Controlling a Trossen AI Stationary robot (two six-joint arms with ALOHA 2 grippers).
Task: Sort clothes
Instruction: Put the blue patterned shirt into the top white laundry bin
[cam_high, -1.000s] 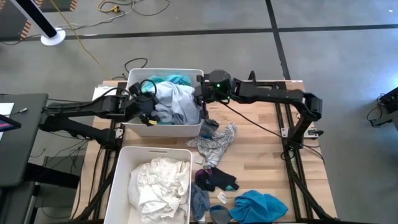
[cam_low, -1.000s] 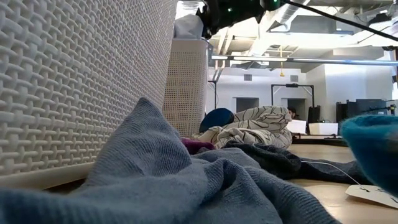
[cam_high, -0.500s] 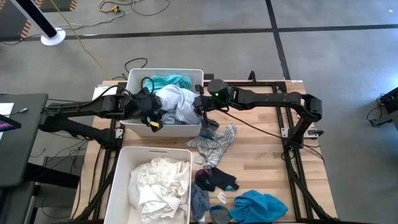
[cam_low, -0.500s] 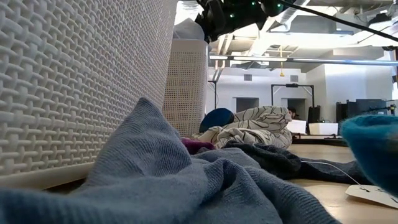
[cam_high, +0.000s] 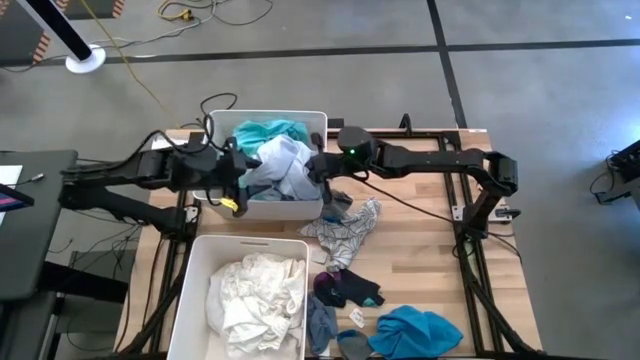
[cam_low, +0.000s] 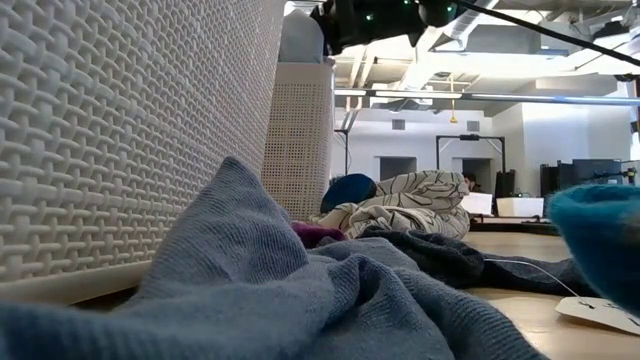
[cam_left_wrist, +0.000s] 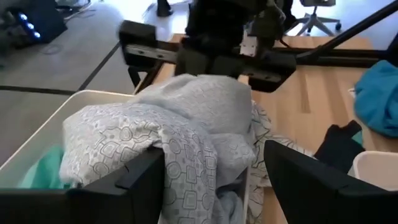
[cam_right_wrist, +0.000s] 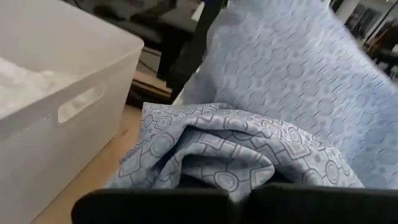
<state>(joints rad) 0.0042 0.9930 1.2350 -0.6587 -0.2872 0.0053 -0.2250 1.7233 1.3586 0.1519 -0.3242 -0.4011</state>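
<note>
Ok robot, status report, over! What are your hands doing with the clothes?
Left end effector open beside far white plastic bin. Right end effector shut on pale grey patterned fabric garment, draped over the bin's edge. Nothing in the way.

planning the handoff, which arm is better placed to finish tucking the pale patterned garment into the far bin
Right. Its claw is shut on the pale patterned garment at the far bin rim, while the left claw stands open beside the cloth, holding nothing.

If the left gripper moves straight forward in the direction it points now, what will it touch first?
Most likely the pale patterned garment heaped in the far bin: the left wrist view shows it directly ahead of the open left gripper. The right gripper, shut on that garment, lies just beyond; depth is uncertain.
</note>
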